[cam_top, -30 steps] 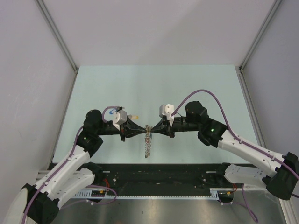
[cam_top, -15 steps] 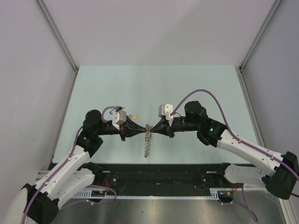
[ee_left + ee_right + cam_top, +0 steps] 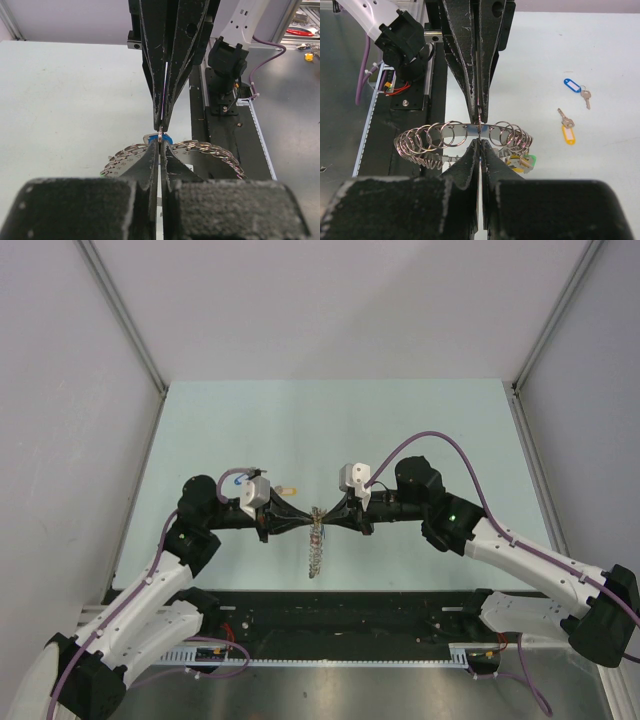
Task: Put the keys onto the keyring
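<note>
Both arms bent inward, tips meeting nose to nose above the table [image 3: 250, 420], mid-width, toward its near edge. Left gripper [image 3: 305, 521] and right gripper [image 3: 330, 519] each pinch the keyring [image 3: 445, 134] at its top; it hangs between them. Green-tagged key [image 3: 529, 160] on the ring. Blue-tagged key [image 3: 576, 87] and yellow-tagged key [image 3: 567, 131] lie loose on the table.

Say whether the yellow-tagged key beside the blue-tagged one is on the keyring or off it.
Off: the yellow-tagged key lies on the table, well apart from the keyring.
</note>
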Tool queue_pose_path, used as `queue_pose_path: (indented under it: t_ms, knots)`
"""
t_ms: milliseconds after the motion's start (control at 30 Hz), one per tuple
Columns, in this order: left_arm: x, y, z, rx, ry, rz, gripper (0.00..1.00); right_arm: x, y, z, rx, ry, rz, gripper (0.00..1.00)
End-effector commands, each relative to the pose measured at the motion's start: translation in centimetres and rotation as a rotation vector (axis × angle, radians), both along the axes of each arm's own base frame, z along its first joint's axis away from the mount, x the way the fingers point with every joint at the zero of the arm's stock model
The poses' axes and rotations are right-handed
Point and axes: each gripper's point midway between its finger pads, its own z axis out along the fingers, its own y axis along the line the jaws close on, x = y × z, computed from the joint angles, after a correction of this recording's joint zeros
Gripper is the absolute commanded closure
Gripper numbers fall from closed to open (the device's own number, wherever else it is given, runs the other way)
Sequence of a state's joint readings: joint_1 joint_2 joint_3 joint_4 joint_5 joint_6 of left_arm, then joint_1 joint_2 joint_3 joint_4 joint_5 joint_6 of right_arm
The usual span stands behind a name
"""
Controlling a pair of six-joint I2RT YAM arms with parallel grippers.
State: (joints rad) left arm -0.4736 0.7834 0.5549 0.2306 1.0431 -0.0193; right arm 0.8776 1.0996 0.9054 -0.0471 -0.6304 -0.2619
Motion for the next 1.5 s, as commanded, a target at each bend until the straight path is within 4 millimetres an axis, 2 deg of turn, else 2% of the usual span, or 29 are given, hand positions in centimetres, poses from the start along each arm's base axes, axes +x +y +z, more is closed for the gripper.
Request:
queue_pose_path:
  t_ms: [0,833,1467]
  knots:
    - [-0.7,-0.2,1.5,-0.035,-0.066,-0.043,1.00,-0.1,0.6,2.5,0.058,-0.029,0.016,1.00]
    - [-0.8,-0.5,1.0,-0.010,-0.036,-0.063,1.00,-0.8,0.9,4.3,0.122,-0.048,0.049,1.00]
    - [-0.1,-0.7,1.1,-0.019,-0.011,-0.013,1.00,-0.9,1.3,4.0,0.121,-0.035,0.054,1.00]
